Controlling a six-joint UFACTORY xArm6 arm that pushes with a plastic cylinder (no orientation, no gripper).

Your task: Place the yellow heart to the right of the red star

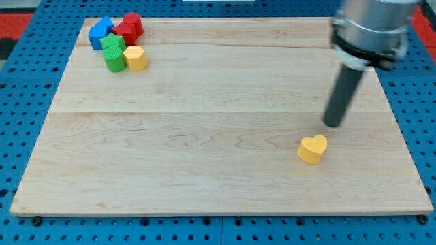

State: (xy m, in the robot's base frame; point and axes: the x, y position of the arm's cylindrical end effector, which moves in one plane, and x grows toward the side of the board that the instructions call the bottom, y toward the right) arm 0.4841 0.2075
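My tip [333, 124] rests on the wooden worktop [204, 156] in its right half, at the lower end of a dark rod that rises, tilted slightly to the right, into a grey cylindrical housing at the view's top right. No claw is fitted to this arm, so there is nothing to be released or clenched; contact is by the rod end alone. The yellow heart [313, 149] lies near my tip, just below and slightly left of it in the view, on the near side; a narrow gap of bare wood shows between them, so they appear apart, not touching. The heart sits flat. Well apart, in the far left corner of the worktop, stands a tight cluster of blocks. The red star [129, 27] is just in front and left of a red cylinder at the cluster's far right. A blue block [101, 32], shape unclear, sits to its left. A green block [113, 53], shape not resolved, is in front of these. A second yellow block [135, 58], roughly hexagonal, lies just right of the green one, below the red star. The worktop lies on a blue perforated base [27, 109].
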